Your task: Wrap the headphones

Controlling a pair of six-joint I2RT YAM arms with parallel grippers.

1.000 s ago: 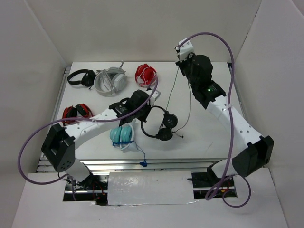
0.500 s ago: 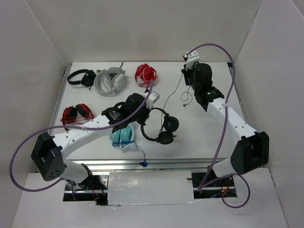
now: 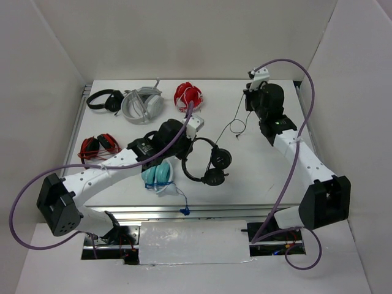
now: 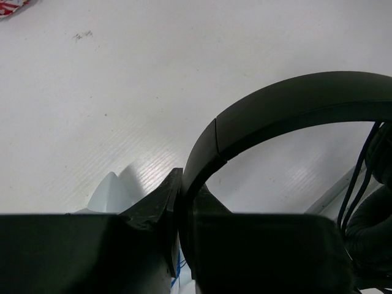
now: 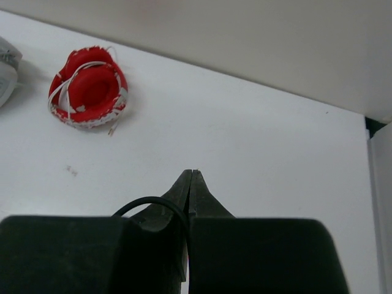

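The all-black headphones [image 3: 207,163] are held up above mid-table, with their earcups [image 3: 220,158] to the right. My left gripper [image 3: 187,147] is shut on the thin headband [image 4: 294,104], which the left wrist view shows pinched between the jaws [image 4: 180,190]. The thin black cable [image 3: 236,124] runs from the earcups up to my right gripper [image 3: 248,99], held above the table's back right. In the right wrist view the right gripper [image 5: 192,177] has its jaws closed, with the cable [image 5: 147,201] looping out on the left side of them.
At the back left are other black headphones [image 3: 101,99], grey-white headphones [image 3: 142,104] and a red wrapped pair [image 3: 187,95], the last also in the right wrist view [image 5: 89,86]. Red-and-black headphones [image 3: 98,146] lie at the left. Teal headphones [image 3: 158,174] with a blue cable lie under my left arm.
My right gripper has moved right and towards the near side with the cable, which now hangs slacker. My left arm shifted slightly, still holding the headband.
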